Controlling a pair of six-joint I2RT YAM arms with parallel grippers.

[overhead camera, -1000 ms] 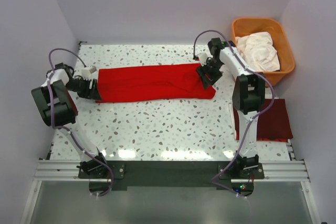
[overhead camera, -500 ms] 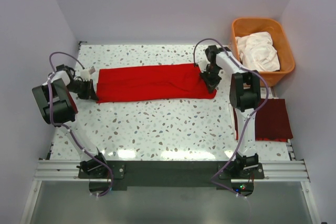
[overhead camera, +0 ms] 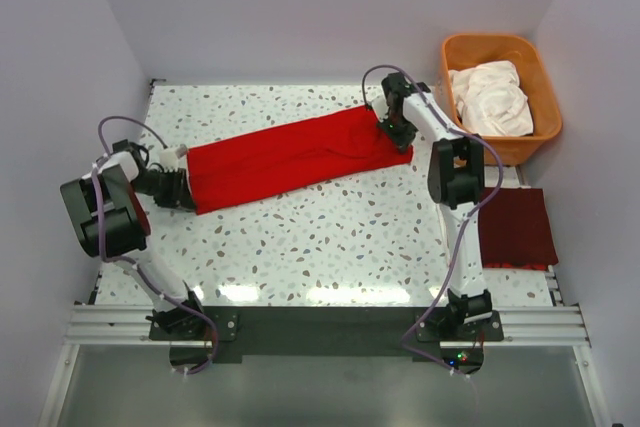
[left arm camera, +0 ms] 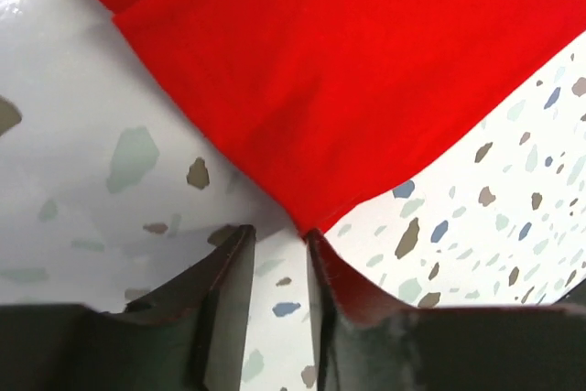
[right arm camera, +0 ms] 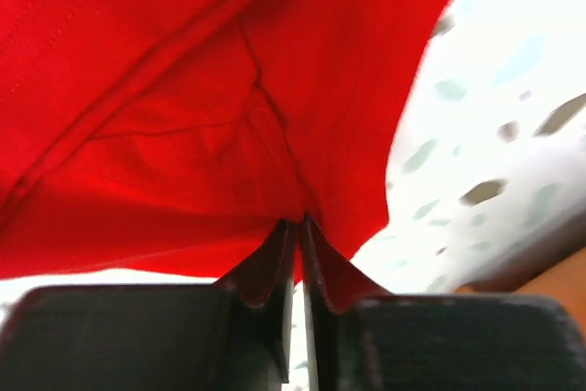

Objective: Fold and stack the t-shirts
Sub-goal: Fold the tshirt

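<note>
While the red t-shirt (overhead camera: 290, 157) lay as a slanted strip on the tabletop (overhead camera: 330, 237), the left hand (overhead camera: 180, 192) met one end, the right hand (overhead camera: 395, 132) the other. Left wrist view: fingers (left arm camera: 229, 263) stood narrowly apart at a corner, grip unclear. Right wrist view: hand clenched on the shirt.

no readable text, labels, brands, numbers, or signs

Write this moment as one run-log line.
red t-shirt: slanted strip on table | right tool: shut on its right end | left tool: at its corner, grip unclear | maroon shirt: folded, right side
</note>
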